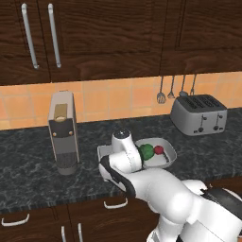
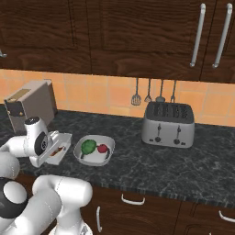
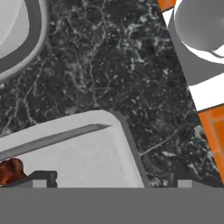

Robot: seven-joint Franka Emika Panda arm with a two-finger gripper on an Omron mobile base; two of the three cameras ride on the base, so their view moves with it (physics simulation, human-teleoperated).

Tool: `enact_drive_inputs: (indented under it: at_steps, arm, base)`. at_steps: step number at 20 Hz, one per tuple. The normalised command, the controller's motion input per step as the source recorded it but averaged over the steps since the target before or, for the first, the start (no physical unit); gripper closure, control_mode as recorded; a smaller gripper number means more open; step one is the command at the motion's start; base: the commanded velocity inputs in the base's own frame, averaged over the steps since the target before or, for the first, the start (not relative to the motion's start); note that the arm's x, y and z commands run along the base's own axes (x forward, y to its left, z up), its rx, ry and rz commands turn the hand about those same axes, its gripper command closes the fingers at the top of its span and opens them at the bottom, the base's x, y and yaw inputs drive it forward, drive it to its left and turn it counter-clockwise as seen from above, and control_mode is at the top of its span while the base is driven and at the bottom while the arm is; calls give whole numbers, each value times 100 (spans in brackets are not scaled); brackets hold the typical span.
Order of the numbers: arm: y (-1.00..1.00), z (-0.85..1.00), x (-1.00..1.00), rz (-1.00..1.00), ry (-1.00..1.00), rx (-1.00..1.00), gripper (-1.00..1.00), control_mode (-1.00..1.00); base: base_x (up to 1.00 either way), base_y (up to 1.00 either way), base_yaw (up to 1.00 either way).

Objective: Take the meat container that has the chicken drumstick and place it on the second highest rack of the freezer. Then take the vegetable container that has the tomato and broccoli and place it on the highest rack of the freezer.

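The white meat container [image 3: 83, 151] stands on the dark counter with the orange-brown chicken drumstick [image 3: 9, 170] at its end. My gripper [image 3: 113, 181] hangs open just above it, and the tray's corner and side rim [image 3: 131, 148] lie between the fingertips. From the right base view the meat container [image 2: 58, 146] sits under my hand. Right beside it is the vegetable container [image 2: 106, 146] holding the broccoli [image 2: 88, 146] and the tomato [image 2: 102, 148]. The left base view has the vegetable container [image 1: 169, 153] just right of my wrist. The freezer and its racks are out of view.
A grey coffee machine [image 1: 63, 132] stands on the counter left of the trays, its base [image 3: 205, 65] close to the meat container. A silver toaster [image 1: 198, 114] sits at the right. Utensils [image 1: 176, 90] hang on the orange tiled wall. Dark wood cabinets run above.
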Motion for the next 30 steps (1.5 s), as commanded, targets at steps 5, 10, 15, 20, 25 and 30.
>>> enact_drive_inputs:
  at_steps: [5,10,15,20,25,30]
  arm:
    - [5,-28,11,-2,0,0,-100,-100]
    - [0,-31,10,-1,0,0,-100,-100]
    - [0,-39,15,0,0,0,-100,-100]
    - [0,-15,3,0,0,0,-100,-100]
    - [0,0,0,0,0,0,100,-100]
    - [0,0,0,0,0,0,100,-100]
  base:
    - [0,0,0]
    - [0,0,0]
    - [0,0,0]
    - [0,0,0]
    - [0,0,0]
    - [0,0,0]
